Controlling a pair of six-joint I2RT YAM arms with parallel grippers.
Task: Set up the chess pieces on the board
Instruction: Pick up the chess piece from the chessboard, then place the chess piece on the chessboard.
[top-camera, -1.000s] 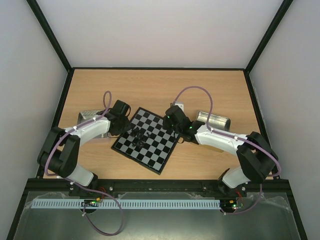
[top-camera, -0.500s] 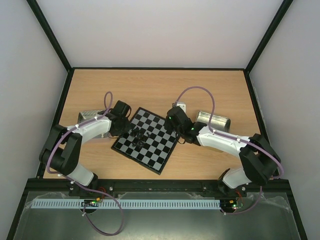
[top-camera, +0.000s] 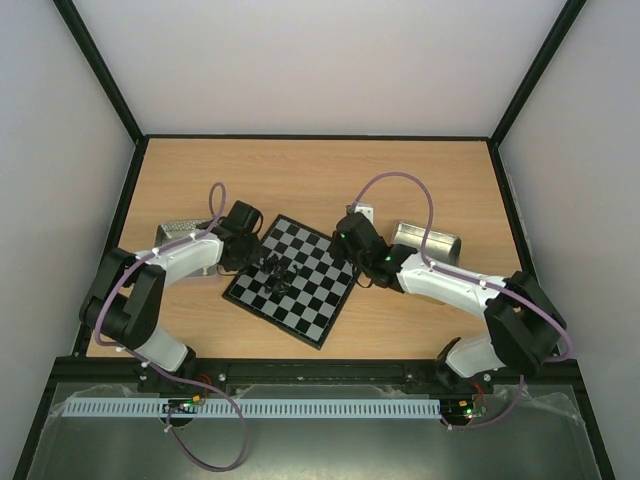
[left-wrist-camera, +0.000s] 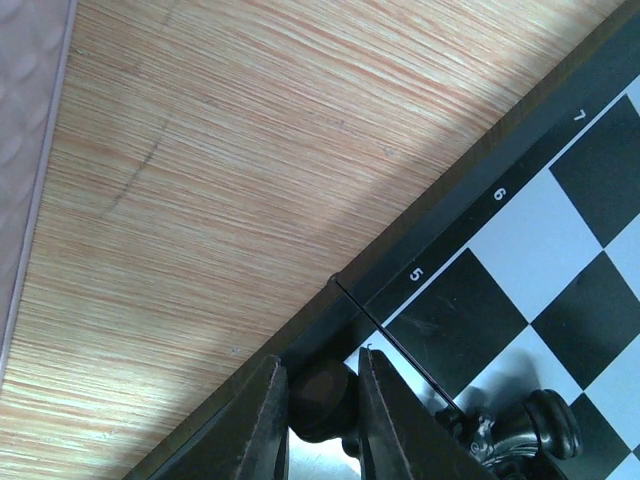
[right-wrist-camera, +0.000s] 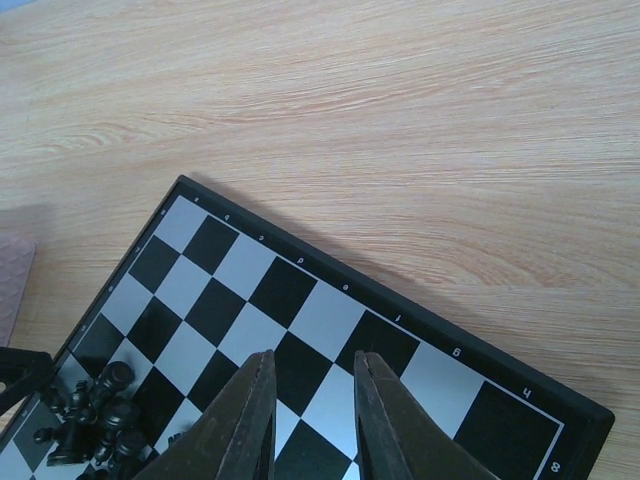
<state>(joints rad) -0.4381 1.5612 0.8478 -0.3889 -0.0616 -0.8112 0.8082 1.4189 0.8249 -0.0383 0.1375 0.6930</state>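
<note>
My left gripper (left-wrist-camera: 318, 372) clenches a small black round-topped chessman (left-wrist-camera: 321, 400) at the rim of the black-and-silver checked board (left-wrist-camera: 470, 205). Lifting may topple the neighbouring black chessmen (left-wrist-camera: 535, 425). My right gripper (right-wrist-camera: 310, 368) gapes, empty.

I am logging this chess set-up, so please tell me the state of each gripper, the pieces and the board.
Black and silvery-grey checked board: lying flat, mostly bare.
Left gripper: shut on one small black chess piece by the board's rim.
Right gripper: open, empty, above the board.
Other black chess pieces: bunched together on a few squares.
</note>
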